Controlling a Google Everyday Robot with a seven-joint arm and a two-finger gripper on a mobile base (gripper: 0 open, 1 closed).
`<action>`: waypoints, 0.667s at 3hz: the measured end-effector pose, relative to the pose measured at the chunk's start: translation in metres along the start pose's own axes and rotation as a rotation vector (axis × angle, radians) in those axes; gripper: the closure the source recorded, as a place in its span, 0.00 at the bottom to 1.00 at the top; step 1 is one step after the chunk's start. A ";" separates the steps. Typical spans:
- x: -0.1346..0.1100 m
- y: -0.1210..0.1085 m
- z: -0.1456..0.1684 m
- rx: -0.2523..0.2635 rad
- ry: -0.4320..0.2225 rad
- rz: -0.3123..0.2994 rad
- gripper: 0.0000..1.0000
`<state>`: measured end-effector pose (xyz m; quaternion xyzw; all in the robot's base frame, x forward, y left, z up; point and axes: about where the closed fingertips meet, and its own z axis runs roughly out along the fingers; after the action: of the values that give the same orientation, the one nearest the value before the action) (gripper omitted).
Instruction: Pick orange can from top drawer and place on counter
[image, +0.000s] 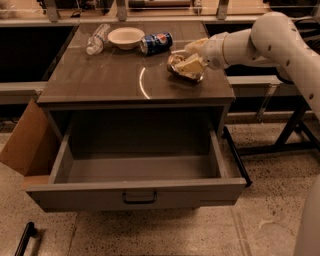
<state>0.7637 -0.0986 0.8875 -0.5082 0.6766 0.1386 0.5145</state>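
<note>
Golden-orange and wrinkled, the orange can (176, 64) is on the counter (110, 75), in the upper right part of the frame, near the right edge of the top and a little back from its front edge. It seems to rest on the surface, with its shadow directly under it. The gripper (187, 58) is at the can, reaching in from the right on the white arm (260, 37). One pale finger (192, 65) lies across the front of the can and the other stands behind it, and the jaws are wide open, letting go of the can.

I judge that the task is in its last step: the can is out of the drawer and down on the counter, and only backing away is missing. The next move calls for drawing back the open jaws without pushing the can, which looks light and uneven and may tip or roll. The gripper should go up or back to the right, away from the can.

The drawer (135, 187) is pulled out wide in the lower half of the frame, and I see nothing inside it. At the back of the counter, upper centre, a blue soda can (156, 42) lies on its side quite near the gripper, so a careless move to the left or back could hit it. Left of it are a white bowl (126, 36) and a plastic bottle (97, 39), both well apart from the can. A cardboard box (22, 145) stands against the left side of the cabinet, out of the way.
</note>
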 end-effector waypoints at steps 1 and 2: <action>-0.001 -0.004 -0.001 0.011 -0.001 0.004 0.00; -0.009 -0.002 -0.026 0.022 0.002 -0.005 0.00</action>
<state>0.7509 -0.1129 0.9072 -0.5042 0.6775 0.1293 0.5197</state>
